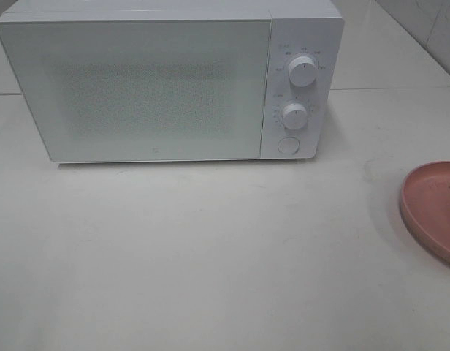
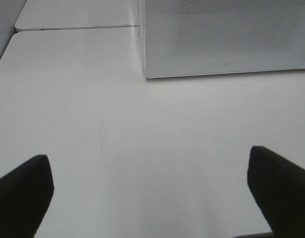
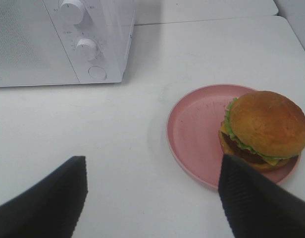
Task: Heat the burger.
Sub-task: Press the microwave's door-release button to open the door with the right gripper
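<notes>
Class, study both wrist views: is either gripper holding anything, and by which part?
Nothing is held. The left gripper and right gripper are open; the burger lies untouched on its plate.

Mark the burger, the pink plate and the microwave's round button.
burger (image 3: 269, 121), right wrist view, top of the bun.
pink plate (image 3: 192, 129), right wrist view, bare inner surface.
round button (image 1: 288, 145), exterior high view, button centre.

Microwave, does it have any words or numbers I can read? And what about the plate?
Labels around the microwave upper knob and lower knob: too small and blurred to read.
Small mark low on the door: too small to read.
Pink plate and burger: no writing.
</notes>
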`<state>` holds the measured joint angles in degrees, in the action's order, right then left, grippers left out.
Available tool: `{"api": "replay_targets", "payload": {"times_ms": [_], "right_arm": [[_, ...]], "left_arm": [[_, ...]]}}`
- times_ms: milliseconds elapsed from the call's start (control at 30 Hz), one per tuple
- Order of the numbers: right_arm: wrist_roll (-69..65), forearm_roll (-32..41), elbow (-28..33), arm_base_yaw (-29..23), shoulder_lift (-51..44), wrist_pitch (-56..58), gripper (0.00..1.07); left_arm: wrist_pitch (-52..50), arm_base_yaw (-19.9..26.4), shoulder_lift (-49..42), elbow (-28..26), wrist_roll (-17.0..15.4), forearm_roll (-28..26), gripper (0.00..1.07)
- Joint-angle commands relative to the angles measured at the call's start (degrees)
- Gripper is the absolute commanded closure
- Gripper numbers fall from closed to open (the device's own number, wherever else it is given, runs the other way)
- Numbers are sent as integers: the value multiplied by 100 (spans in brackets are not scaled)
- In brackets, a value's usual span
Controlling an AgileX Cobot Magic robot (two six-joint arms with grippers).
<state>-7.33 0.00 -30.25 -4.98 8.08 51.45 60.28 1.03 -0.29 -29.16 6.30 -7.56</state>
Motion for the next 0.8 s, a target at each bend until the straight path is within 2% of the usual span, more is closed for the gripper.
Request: {"api": "replay_targets", "payload": {"times_ms": [33,800], "right_arm": [[-34,-46,-34,0,246,-367,32],[-34,-46,166,0,2160,-2510,32]], "left_arm": [[-63,6,-126,17,-23,-46,7],[-63,6,-126,17,-23,-46,7]]}}
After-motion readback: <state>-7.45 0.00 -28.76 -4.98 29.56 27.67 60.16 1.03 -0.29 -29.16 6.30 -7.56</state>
